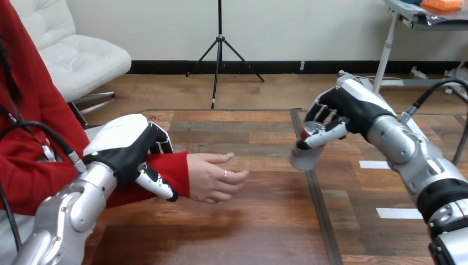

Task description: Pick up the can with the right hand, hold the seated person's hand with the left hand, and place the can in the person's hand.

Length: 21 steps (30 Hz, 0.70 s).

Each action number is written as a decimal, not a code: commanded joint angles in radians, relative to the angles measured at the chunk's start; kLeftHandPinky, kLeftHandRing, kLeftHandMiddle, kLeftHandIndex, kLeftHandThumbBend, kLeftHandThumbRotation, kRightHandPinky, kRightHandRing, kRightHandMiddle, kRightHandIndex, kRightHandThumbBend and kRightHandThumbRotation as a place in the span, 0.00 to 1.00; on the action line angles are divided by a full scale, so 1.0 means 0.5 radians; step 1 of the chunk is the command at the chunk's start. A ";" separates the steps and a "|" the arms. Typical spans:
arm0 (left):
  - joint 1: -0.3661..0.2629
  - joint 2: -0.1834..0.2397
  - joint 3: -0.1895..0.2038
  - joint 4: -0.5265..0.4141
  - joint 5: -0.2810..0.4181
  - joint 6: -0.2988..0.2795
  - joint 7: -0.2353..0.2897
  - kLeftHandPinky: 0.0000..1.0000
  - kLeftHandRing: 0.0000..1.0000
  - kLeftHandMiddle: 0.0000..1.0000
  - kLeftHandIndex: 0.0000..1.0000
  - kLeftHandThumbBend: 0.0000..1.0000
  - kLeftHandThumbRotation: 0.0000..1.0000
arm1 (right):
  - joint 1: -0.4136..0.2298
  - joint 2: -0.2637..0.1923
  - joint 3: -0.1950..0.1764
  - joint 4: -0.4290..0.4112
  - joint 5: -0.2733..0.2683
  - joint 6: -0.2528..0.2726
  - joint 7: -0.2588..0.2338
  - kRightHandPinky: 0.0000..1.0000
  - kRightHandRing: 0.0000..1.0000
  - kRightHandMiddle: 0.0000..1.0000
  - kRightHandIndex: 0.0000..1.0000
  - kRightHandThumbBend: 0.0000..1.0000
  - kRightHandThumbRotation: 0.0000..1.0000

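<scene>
Can (305, 155) in curled fingers (330, 117) of right hand (345, 110) above table (248, 226); left hand (124, 144) fingers curled round person's wrist (179, 170).

At the wooden table (248, 232), the robot's left hand (129, 146) clasps the person's red-sleeved wrist (175, 171), with its fingers lying over the top and its thumb across the near side. The person's hand (212, 178) reaches out past it, fingers loosely extended to the right. Well apart from it, the right hand (339, 113) grips a tilted silver can (305, 156).
</scene>
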 commanded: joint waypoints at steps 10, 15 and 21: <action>-0.447 -0.170 0.095 -0.397 -0.089 0.011 0.075 0.24 0.31 0.38 0.39 0.81 0.00 | -0.561 0.096 -0.021 -0.306 0.025 -0.092 -0.069 0.29 0.34 0.40 0.46 0.63 0.00; -0.470 -0.204 0.102 -0.411 -0.104 0.037 0.068 0.24 0.30 0.38 0.39 0.79 0.00 | -0.577 0.126 -0.013 -0.312 0.018 -0.087 -0.066 0.29 0.34 0.40 0.46 0.62 0.00; -0.504 -0.230 0.103 -0.400 -0.121 0.029 0.074 0.23 0.30 0.38 0.39 0.79 0.00 | -0.592 0.165 -0.016 -0.316 0.025 -0.092 -0.067 0.28 0.33 0.39 0.46 0.62 0.00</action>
